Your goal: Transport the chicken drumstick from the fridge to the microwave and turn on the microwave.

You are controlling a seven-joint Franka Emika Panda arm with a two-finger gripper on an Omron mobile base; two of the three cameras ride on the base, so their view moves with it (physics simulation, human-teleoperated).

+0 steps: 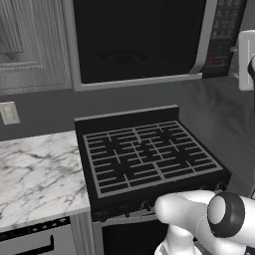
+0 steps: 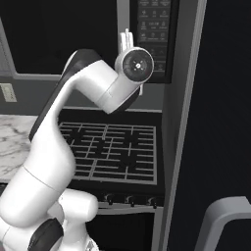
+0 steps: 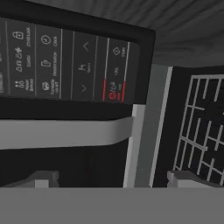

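Kitchen wall, microwave point(image 1: 139, 42) mounted above stove point(image 1: 149, 159), door shut.
You have the gripper point(image 3: 109, 181) spread wide, empty, facing the button panel point(image 3: 65, 61); drumstick unseen, presumably inside. Panel is rigid: press diamond-marked key squarely.

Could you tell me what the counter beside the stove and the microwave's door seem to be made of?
The counter looks like polished marble or an imitation: white with grey veining. The microwave door looks like dark glass in a brushed silver-grey frame, likely metal or painted plastic. The stove top looks matte black with grey grates.
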